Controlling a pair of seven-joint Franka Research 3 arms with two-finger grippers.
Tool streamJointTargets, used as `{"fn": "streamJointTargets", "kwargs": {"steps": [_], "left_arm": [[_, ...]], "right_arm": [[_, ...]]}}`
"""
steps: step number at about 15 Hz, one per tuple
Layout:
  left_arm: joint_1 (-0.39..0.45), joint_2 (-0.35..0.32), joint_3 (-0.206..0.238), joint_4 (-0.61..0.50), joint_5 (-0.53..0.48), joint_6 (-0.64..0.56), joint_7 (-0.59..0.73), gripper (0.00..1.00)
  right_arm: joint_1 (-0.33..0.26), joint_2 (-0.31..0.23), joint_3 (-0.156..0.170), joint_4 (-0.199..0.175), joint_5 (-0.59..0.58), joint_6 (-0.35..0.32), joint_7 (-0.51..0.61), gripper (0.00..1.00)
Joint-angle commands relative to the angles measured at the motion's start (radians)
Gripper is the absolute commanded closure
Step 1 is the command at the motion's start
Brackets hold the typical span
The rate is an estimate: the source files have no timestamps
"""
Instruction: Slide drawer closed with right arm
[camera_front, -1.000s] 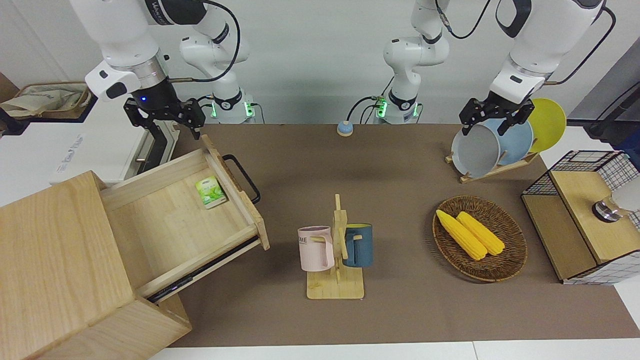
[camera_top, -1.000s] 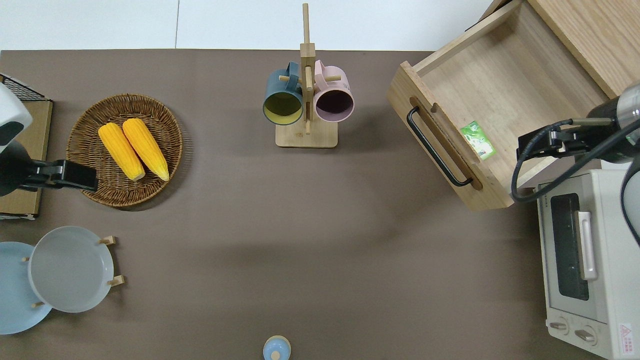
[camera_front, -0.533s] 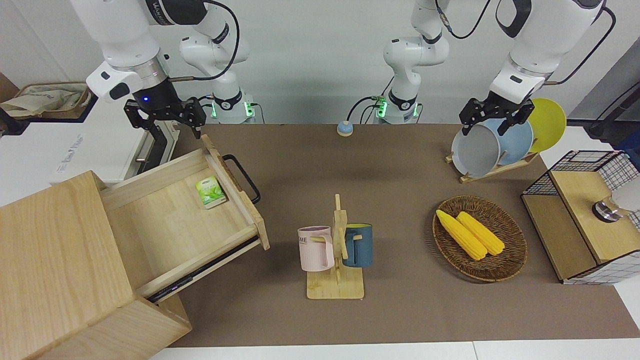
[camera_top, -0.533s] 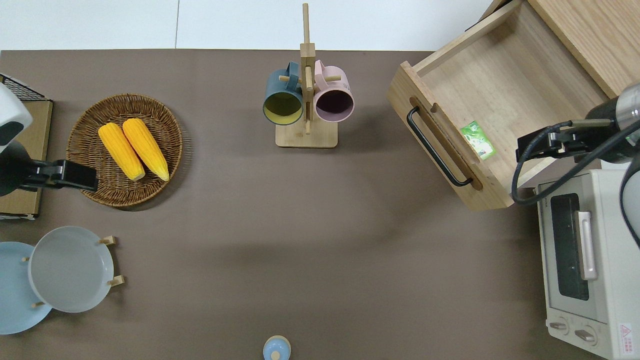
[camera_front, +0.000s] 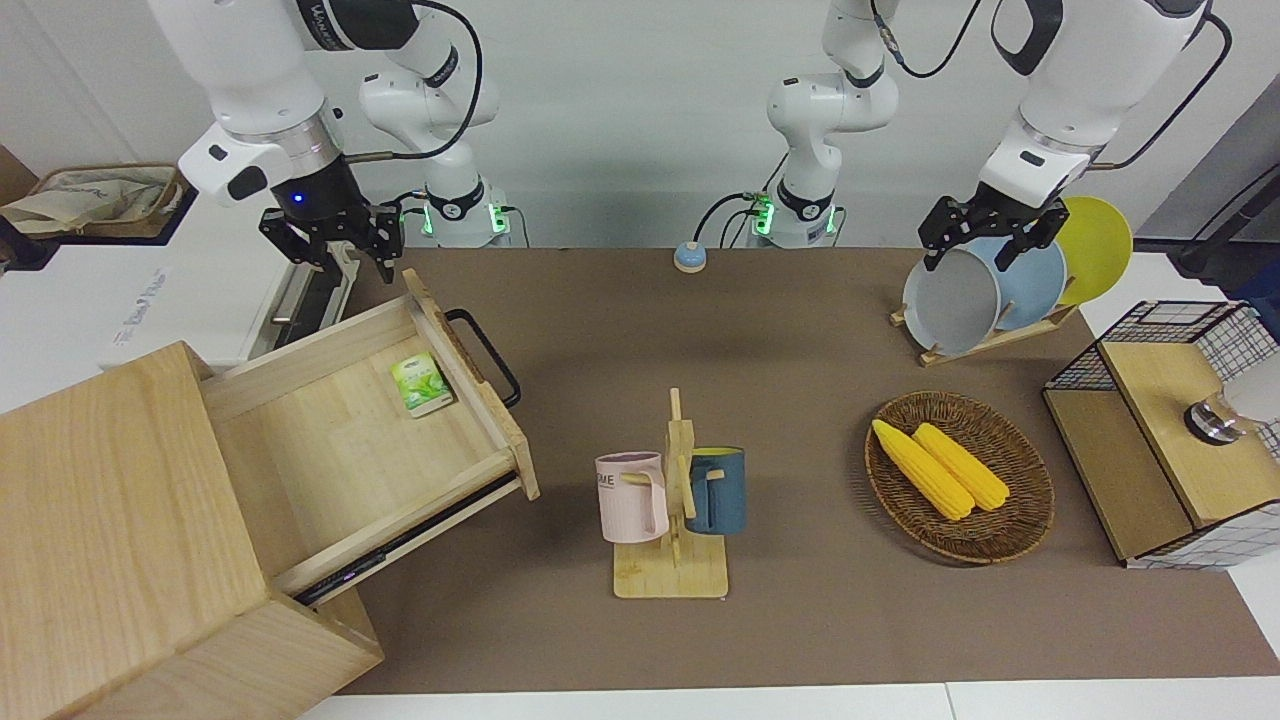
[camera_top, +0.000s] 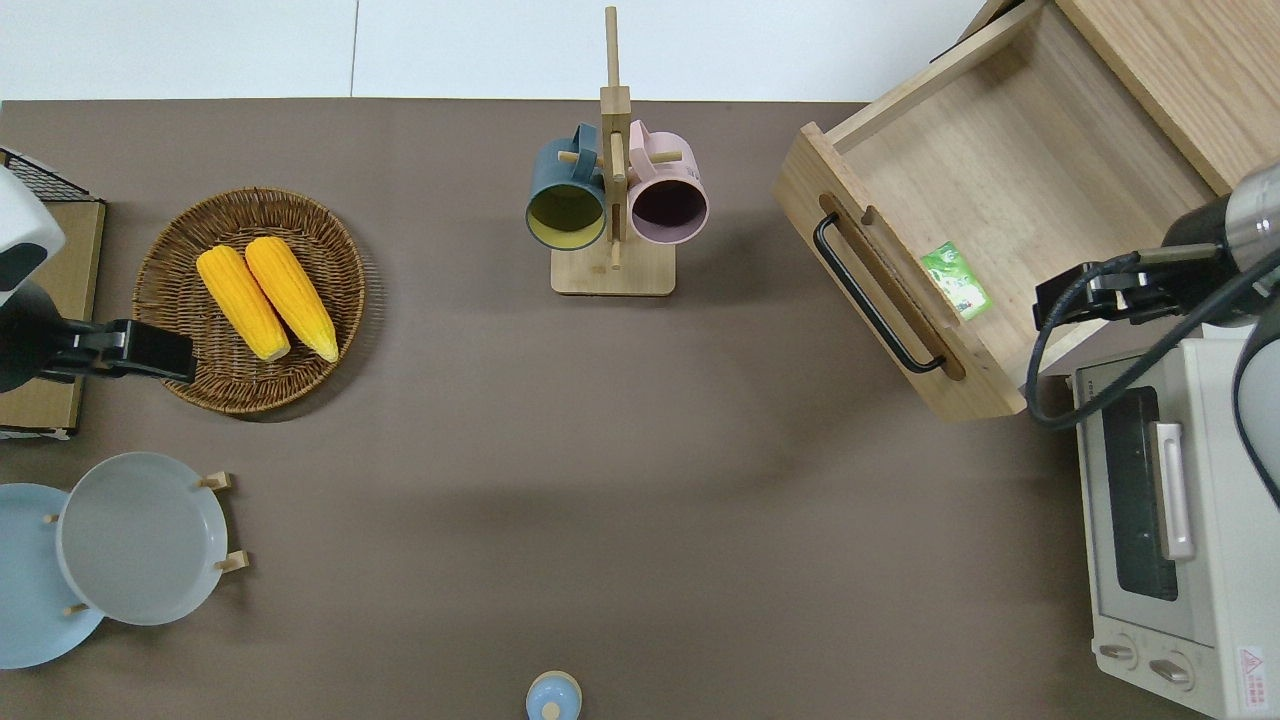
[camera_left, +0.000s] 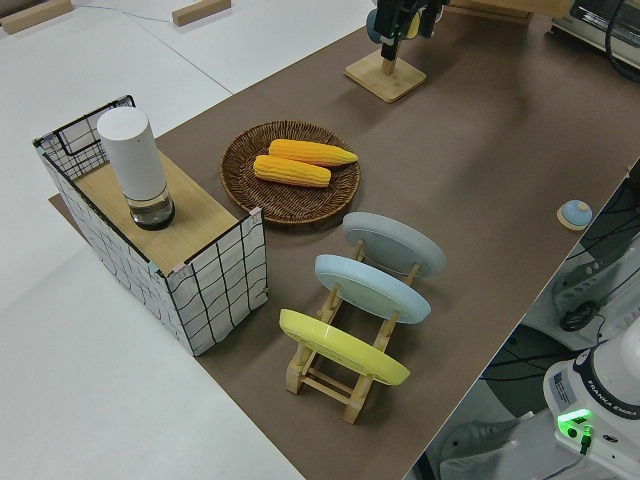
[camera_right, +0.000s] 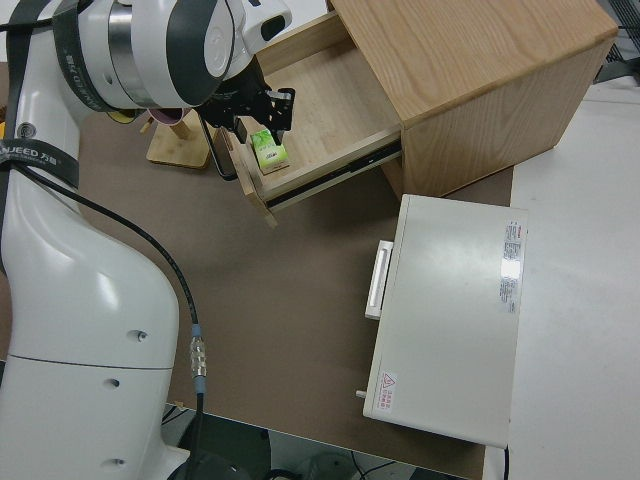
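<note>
I see the drawer (camera_front: 360, 440) pulled far out of its big wooden box (camera_front: 120, 540), at the right arm's end of the worktop (camera_top: 600, 450). Its black bar handle (camera_top: 878, 296) faces the middle of the worktop. 1 small green packet (camera_top: 956, 281) lies inside, close to the front panel. My right tool (camera_front: 333, 243) hangs in the air over the drawer's corner nearest the robots, next to the white toaster oven (camera_top: 1170, 520). Its 2 fingers are spread apart and hold nothing. It does not touch the handle. The left arm is parked, and the fingers of the left tool (camera_front: 985, 240) are wide apart.
</note>
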Motion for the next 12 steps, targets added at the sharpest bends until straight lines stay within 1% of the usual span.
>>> {"fn": "streamJointTargets", "kwargs": {"steps": [1, 7, 10, 12], "left_arm": [[0.005, 0.011, -0.007, 0.024, 0.017, -0.02, 0.01, 0.01], [0.005, 0.011, -0.007, 0.024, 0.017, -0.02, 0.01, 0.01], [0.005, 0.011, -0.007, 0.026, 0.017, -0.02, 0.01, 0.01], [0.005, 0.011, -0.007, 0.026, 0.017, -0.02, 0.01, 0.01]], "right_arm": [[-0.004, -0.003, 0.004, -0.009, 0.008, 0.006, -0.028, 1.0], [-0.002, -0.003, 0.002, -0.009, 0.008, 0.005, -0.025, 1.0], [0.001, -0.003, 0.008, -0.001, 0.008, 0.005, -0.006, 1.0], [0.027, -0.004, 0.005, 0.003, 0.008, 0.003, 0.024, 1.0]]}}
